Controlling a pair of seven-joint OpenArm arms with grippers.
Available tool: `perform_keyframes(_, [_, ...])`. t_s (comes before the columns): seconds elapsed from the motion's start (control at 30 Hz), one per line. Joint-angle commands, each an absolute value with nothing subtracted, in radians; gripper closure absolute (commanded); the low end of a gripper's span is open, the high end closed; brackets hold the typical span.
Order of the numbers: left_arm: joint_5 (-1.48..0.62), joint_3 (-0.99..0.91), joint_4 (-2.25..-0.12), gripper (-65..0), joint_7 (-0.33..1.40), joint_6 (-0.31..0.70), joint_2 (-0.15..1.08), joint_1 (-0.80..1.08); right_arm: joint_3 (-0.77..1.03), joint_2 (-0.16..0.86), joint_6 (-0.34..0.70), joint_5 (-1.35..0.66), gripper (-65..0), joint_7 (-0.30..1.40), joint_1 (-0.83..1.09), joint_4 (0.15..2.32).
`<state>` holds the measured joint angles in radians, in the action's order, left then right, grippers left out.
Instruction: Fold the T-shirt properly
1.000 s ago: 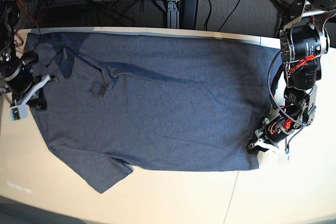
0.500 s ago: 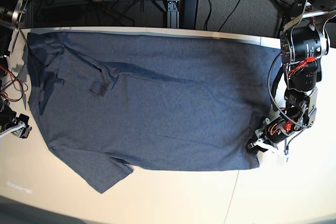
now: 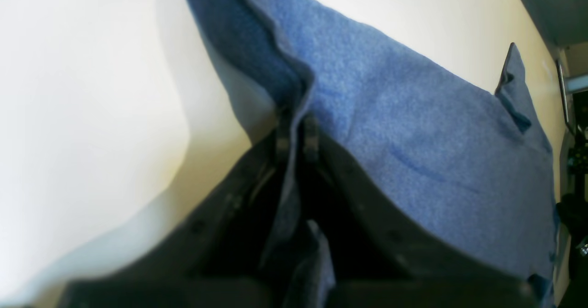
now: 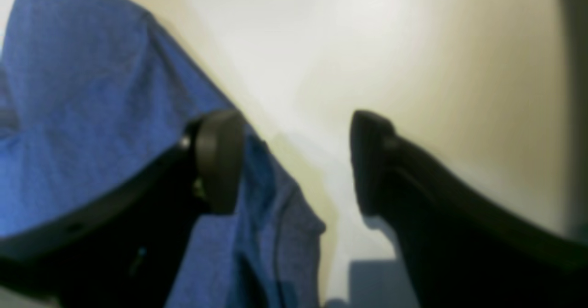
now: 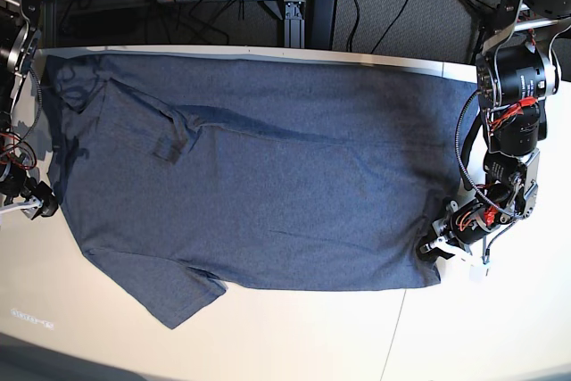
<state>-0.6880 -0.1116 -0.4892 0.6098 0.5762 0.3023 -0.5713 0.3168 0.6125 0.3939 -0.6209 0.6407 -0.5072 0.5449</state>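
Left wrist: left gripper (image 3: 296, 136) clamped on the hem of the T-shirt (image 3: 413, 138); finger bases blurred and dark, cloth heathered, soft, bunched into a ridge between the tips. Right wrist: right gripper (image 4: 294, 161) spread wide, holding nothing; rounded black pads, all soft-focus; shirt edge lies under the left pad (image 4: 220, 156). Base: shirt (image 5: 268, 176) spread flat across the pale table (image 5: 294, 336), one sleeve folded inward; right gripper half cut off at the frame edge.

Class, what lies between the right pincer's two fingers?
Right wrist view: bare table and the T-shirt edge; the right pincer grips nothing.
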Motion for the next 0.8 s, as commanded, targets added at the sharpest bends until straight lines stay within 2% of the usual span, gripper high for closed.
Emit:
perform_keyframes(0.0, [-0.669,-0.11,-0.497,0.0,0.633,0.589,0.311,-0.589,0.321,0.63,0.435,-0.637,-37.3,0.648,-0.526,0.552])
perform_keyframes(0.33, [-0.669,-0.11,-0.497,0.0,0.634,0.589,0.31,-0.59,0.321,0.545,0.461,-0.546,-37.1,0.583,-0.53,0.552])
perform_keyframes(0.5, [-0.669,-0.11,-0.497,0.0,0.641,0.589,0.31,-0.59,0.32,0.49,0.469,-0.41,-37.1,0.558,-0.579,0.552])
perform_keyframes(0.77, [-0.669,-0.11,-0.497,0.0,0.662,0.589,0.311,-0.59,0.265,0.445,0.471,-0.361,-37.0,0.56,-0.641,0.552])
